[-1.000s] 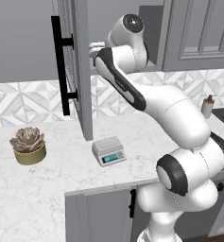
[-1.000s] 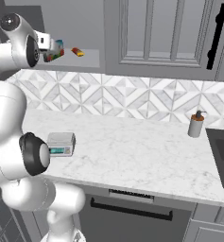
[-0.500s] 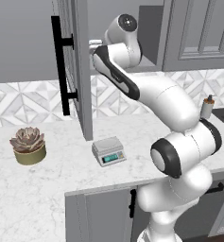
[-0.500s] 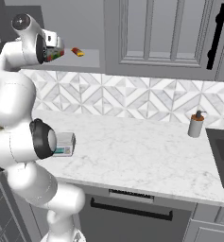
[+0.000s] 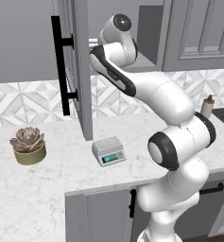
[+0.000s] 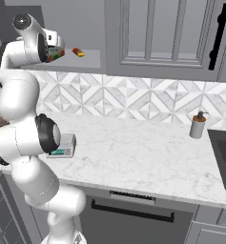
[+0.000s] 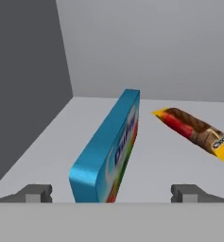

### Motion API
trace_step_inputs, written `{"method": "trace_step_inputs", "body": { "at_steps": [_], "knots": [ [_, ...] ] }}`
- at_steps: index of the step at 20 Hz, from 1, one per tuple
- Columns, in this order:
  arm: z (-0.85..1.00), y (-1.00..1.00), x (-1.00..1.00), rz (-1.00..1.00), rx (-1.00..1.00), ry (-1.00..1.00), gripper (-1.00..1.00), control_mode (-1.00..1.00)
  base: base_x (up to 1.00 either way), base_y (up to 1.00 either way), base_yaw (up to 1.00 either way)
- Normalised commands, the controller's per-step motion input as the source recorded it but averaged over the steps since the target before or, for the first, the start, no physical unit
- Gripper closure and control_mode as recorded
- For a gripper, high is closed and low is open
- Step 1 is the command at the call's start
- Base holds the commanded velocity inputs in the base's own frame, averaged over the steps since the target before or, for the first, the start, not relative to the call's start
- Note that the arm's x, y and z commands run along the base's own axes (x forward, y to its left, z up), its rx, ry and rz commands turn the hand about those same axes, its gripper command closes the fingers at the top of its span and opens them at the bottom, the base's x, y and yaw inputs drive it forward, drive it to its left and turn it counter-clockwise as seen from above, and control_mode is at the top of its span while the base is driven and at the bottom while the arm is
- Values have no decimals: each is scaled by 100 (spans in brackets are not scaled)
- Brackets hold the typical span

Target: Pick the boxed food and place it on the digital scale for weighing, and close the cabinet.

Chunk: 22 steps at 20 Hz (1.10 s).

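Note:
The boxed food (image 7: 108,151) is a blue box standing on its long edge on the shelf of the open cabinet (image 5: 80,71). My gripper (image 7: 112,194) is open, with one fingertip on each side of the box's near end and neither touching it. In the right base view the gripper (image 6: 56,50) is at the shelf's front, with a strip of the box (image 6: 57,55) below it. The cabinet door stands swung out, its black bar handle (image 5: 61,66) facing left. The digital scale (image 5: 108,151) sits on the counter below, partly hidden by my arm in the right base view (image 6: 66,146).
A red-and-yellow snack bar (image 7: 193,132) lies on the shelf to the right of the box (image 6: 78,52). A potted succulent (image 5: 28,145) stands on the counter's left, a soap bottle (image 6: 198,126) on the right beside the sink (image 6: 225,155).
My arm's upper links have swung left and the hand has pressed closer to the shelf. The jaws have stayed open. The box and the door have not moved.

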Motion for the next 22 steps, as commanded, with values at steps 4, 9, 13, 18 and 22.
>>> {"method": "trace_step_inputs", "body": {
  "at_steps": [4, 9, 13, 18, 22],
  "knots": [
    [0, 20, 20, -1, 0, 0, -100, -100, 0, 0, 0],
    [0, 0, 2, 0, 0, 0, -100, -100, 0, 0, 0],
    [-3, 0, 7, 0, 0, 0, -100, -100, 0, 0, 0],
    [-10, 0, 27, 0, 0, 0, 100, -100, 0, 0, 0],
    [-23, 0, 27, 0, 0, 0, 100, -100, 0, 0, 0]
  ]
}}
